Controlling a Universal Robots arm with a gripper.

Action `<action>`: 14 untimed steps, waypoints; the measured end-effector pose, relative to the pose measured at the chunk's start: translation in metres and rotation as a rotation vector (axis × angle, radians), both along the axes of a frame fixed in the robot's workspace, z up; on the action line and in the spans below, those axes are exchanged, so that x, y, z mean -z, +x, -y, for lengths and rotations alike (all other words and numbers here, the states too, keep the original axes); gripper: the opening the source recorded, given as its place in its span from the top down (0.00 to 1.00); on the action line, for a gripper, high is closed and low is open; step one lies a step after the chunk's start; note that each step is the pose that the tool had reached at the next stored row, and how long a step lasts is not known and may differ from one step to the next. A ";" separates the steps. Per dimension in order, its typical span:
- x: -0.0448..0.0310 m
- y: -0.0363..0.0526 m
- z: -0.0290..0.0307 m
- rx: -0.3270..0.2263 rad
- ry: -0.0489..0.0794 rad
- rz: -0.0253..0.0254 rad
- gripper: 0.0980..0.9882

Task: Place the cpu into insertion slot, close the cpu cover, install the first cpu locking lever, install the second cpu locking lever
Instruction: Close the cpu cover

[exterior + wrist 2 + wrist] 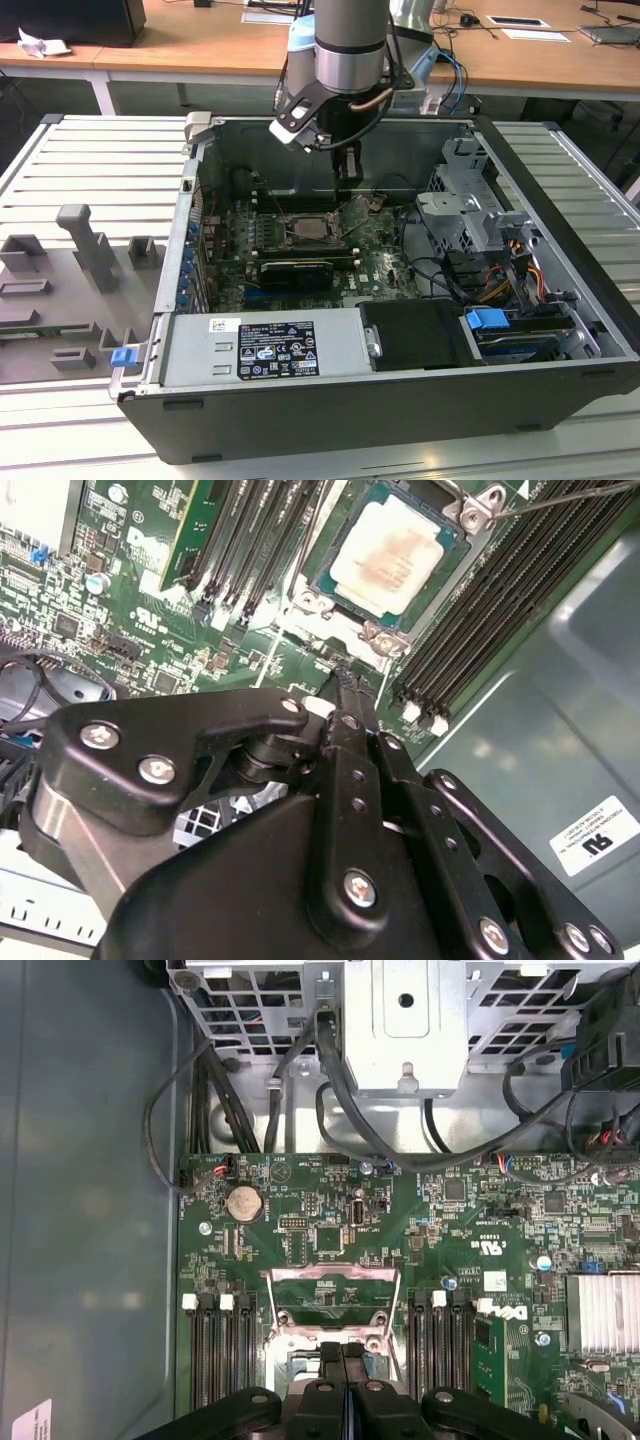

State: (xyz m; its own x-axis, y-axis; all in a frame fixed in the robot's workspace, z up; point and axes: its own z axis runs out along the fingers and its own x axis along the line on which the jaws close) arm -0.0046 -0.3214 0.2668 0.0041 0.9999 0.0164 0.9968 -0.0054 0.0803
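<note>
The cpu (395, 555) lies flat in the insertion slot (322, 585) on the green motherboard, its silvery-tan top uncovered; it also shows in the exterior view (306, 228). The cpu cover (330, 1274), a thin metal frame, stands swung up off the socket (352, 212). A thin wire locking lever (570, 498) runs past the socket's corner, unlatched. My gripper (345, 670) hangs over the board just beside the socket's hinge edge, shut with its fingers (335, 1360) pressed together and nothing between them. In the exterior view the gripper (346, 170) is low inside the case.
Long memory slots (215, 1360) flank the socket on both sides. A black expansion card (295, 270), power supply (265, 345), metal drive cage (470, 200), loose cables (330, 1070) and a heatsink (605, 1310) crowd the case. Grey fixtures (85, 245) sit outside it.
</note>
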 end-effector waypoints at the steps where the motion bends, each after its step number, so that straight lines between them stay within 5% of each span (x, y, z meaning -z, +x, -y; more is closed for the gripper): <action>1: 0.0000 0.0003 0.0000 0.000 0.000 0.0000 0.99; 6: 0.0001 0.0046 0.0000 0.000 0.000 -0.0002 0.99; 14: 0.0001 0.0259 0.0000 0.000 0.000 -0.0028 0.99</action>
